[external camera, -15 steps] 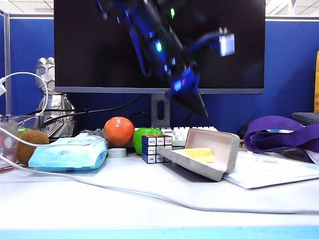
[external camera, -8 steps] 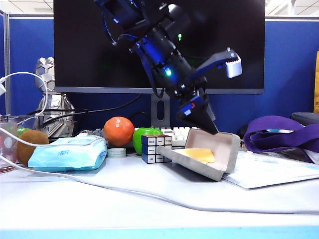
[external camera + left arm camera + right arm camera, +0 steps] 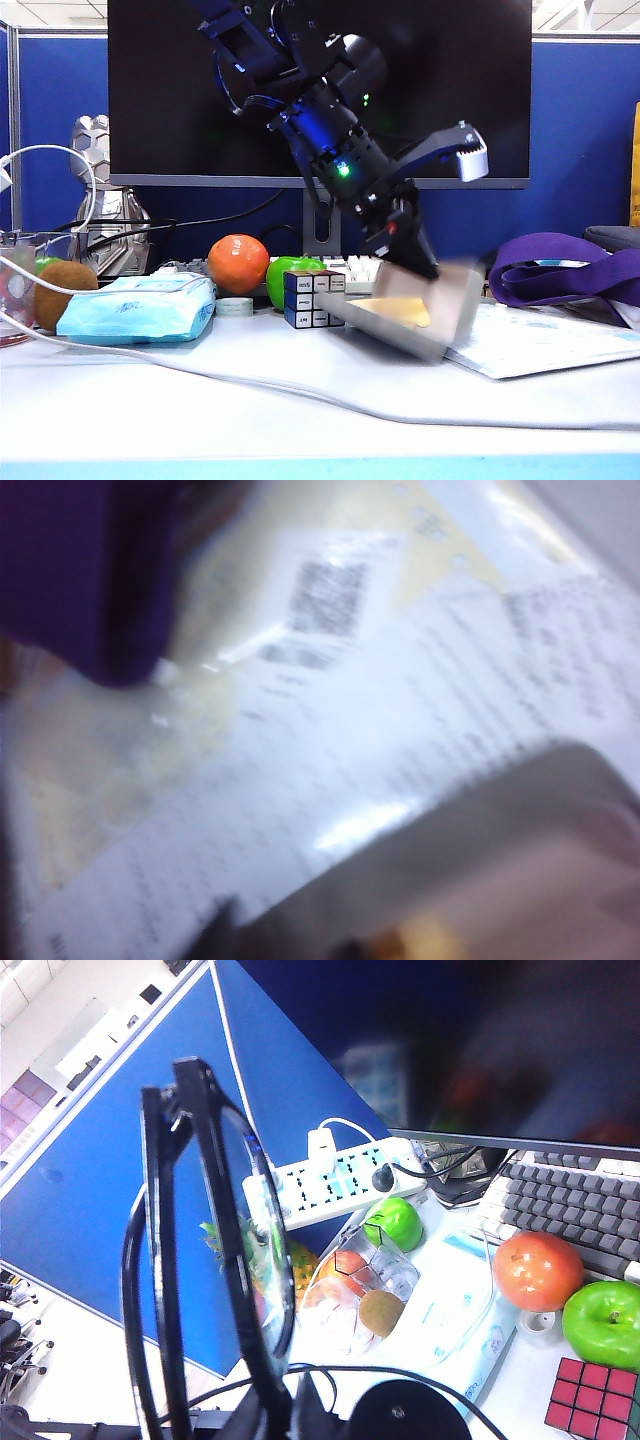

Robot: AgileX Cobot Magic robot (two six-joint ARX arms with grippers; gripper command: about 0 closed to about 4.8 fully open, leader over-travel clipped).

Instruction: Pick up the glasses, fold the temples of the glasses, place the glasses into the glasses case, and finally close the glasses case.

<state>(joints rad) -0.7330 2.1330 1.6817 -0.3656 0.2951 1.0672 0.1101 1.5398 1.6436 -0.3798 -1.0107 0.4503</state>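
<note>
The grey glasses case [image 3: 455, 300] lies open right of centre on the desk, motion-blurred, with a yellow cloth [image 3: 400, 310] inside. My left gripper [image 3: 440, 205] reaches down over it with its jaws apart: the fingers press on the lid's rim and the grey-tipped wrist camera [image 3: 466, 152] stands clear above. The left wrist view shows the blurred case [image 3: 500, 860] over printed paper. My right gripper [image 3: 283, 1400] is shut on the black glasses [image 3: 228, 1230], held upright in the air with the temples [image 3: 163, 1260] folded behind the lenses. It is out of the exterior view.
A cube [image 3: 313, 298], green apple [image 3: 290, 272] and orange [image 3: 238, 262] sit just left of the case. A light-blue wipes pack [image 3: 140, 308] and a kiwi [image 3: 65, 290] lie further left. Papers [image 3: 540, 345] and purple cloth [image 3: 570, 270] are to its right. A cable [image 3: 250, 385] crosses the front.
My left arm has come down from in front of the monitor onto the case. Its fingers now meet the lid, and the case, sharp before, is blurred and shifting.
</note>
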